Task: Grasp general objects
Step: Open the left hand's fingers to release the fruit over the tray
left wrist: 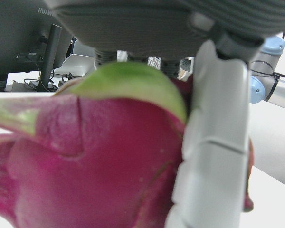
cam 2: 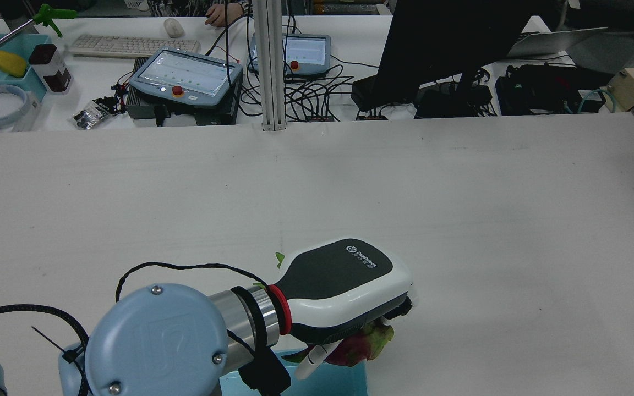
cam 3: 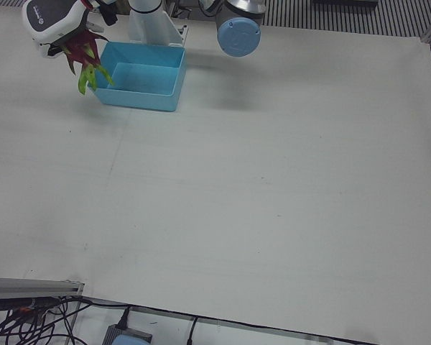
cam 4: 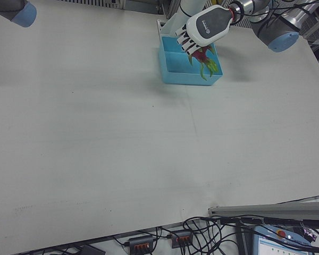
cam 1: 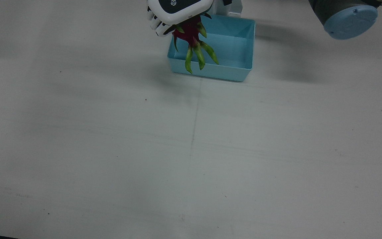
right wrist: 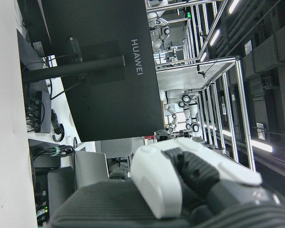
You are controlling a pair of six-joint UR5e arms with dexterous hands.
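"HUAWEI" stands in pale letters on the back of the dark monitor (right wrist: 104, 71); a small logo on the left hand (cam 2: 344, 280) is too blurred to read.

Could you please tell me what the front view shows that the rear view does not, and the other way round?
Only the front view shows the whole blue bin, empty inside, and the dragon fruit's long green leaf tips hanging over the bin's near wall. Only the rear view shows the operators' desk beyond the table, with a keyboard, a monitor and a person's hand. Both show the left hand holding the dragon fruit above the bin.
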